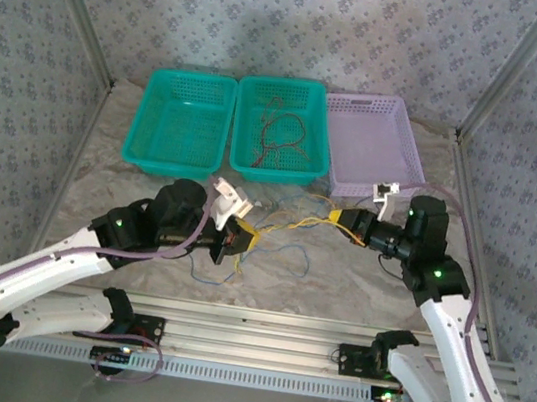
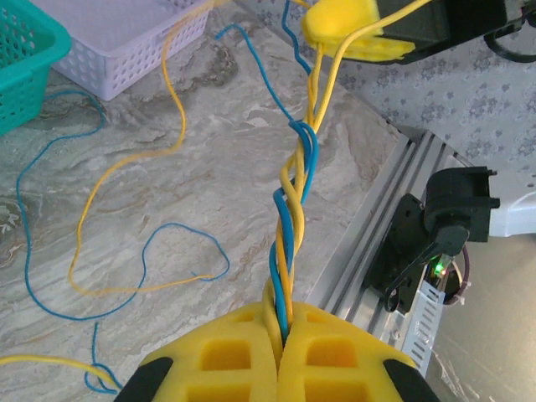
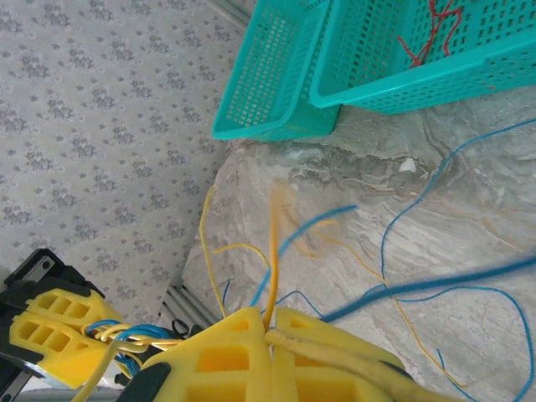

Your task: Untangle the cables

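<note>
Though cables (image 3: pixel 435 285) blur in right wrist view | left claw (image 2: pixel 281 339) pinches blue-yellow twist (image 2: pixel 289 218) | right claw (image 3: pixel 270 328) pinches yellow strand (image 3: pixel 272 268)

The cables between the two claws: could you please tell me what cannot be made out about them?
- Left wrist: the ends of the twisted cables, hidden inside the shut left claw.
- Right wrist: the nearest blue cable, blurred.
- Top: strands reaching the right claw, too small to count.

On my marbled bench (image 1: pixel 367 287), three sit at twelve o'clock: left teal basket (image 1: pixel 182 119), middle teal basket (image 1: pixel 281 127), lilac basket (image 1: pixel 370 143). I see blue and yellow cables (image 2: pixel 182 117) trailing across its centre.
</note>
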